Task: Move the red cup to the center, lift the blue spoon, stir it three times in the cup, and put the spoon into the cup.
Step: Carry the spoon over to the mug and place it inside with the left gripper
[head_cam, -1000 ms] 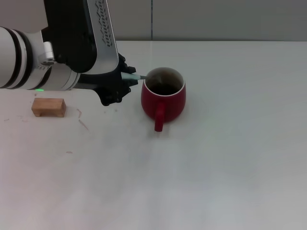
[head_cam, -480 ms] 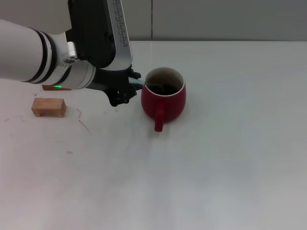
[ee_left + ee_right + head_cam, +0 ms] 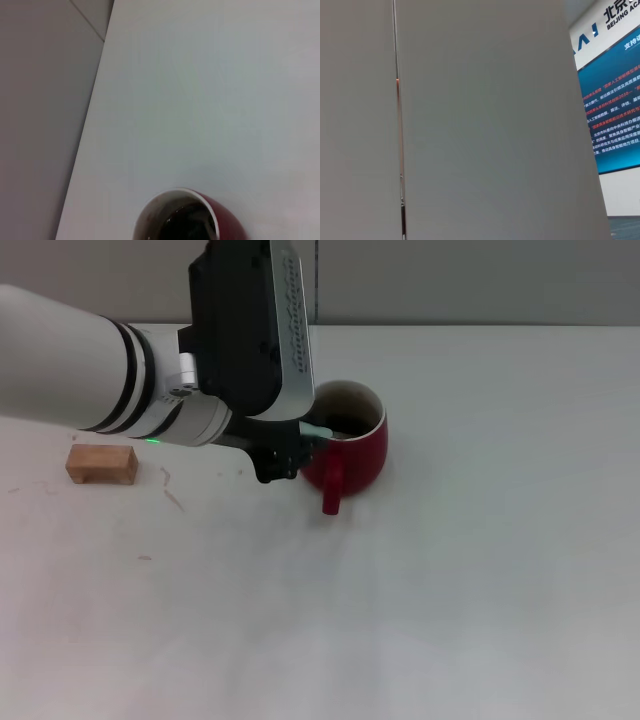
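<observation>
The red cup (image 3: 352,447) stands mid-table with its handle (image 3: 331,488) pointing toward the front edge. The left wrist view shows its white rim and dark inside (image 3: 180,222). My left gripper (image 3: 290,452) sits at the cup's left side, low by the rim, shut on the blue spoon (image 3: 320,430). Only a short pale piece of the spoon's handle shows, slanting over the rim into the cup. Its bowl is hidden in the dark inside. The right gripper is out of view; its wrist camera faces a grey wall panel.
A small wooden block (image 3: 101,464) lies on the table in front of the left forearm. The bulky left forearm (image 3: 150,370) covers the table's back left. The white table (image 3: 480,570) spreads wide to the right and front of the cup.
My left arm has swung right and toward the front, carrying the spoon from the cup's far-left rim to its near-left rim. The cup has stayed in place.
</observation>
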Motion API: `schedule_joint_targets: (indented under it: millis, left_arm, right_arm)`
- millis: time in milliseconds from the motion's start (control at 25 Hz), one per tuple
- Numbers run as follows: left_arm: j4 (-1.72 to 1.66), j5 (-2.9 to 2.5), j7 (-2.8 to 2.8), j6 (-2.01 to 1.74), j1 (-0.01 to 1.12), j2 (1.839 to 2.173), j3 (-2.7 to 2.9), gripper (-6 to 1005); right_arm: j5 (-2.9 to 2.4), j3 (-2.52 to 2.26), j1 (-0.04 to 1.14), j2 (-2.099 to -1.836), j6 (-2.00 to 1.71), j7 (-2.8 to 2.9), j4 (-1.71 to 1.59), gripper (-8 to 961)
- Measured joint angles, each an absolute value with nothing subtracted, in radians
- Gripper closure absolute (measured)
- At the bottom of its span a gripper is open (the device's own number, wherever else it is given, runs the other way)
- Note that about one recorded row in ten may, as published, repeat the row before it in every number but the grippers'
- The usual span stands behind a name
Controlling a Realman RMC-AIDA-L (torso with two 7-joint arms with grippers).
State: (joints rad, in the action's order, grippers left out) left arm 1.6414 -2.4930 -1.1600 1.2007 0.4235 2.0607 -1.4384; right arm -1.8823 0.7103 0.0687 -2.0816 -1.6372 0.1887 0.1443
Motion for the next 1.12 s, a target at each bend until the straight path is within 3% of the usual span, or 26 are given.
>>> schedule_joint_targets:
  millis: [360, 800, 1120]
  left_arm:
    - [1.649, -2.552, -1.16, 1.204, 0.401, 2.06, -1.486, 830]
    - [1.593, -2.507, -1.158, 1.149, 0.478, 2.066, -1.427, 830]
    - [1.611, -2.501, -1.156, 1.163, 0.431, 2.064, -1.41, 830]
  right_arm:
    - [-1.882, 0.71, 0.07, -2.082, -1.638, 0.189, 0.144, 190]
    - [-1.882, 0.71, 0.07, -2.082, -1.638, 0.189, 0.146, 190]
    - [-1.882, 0.703, 0.076, -2.082, -1.648, 0.189, 0.146, 190]
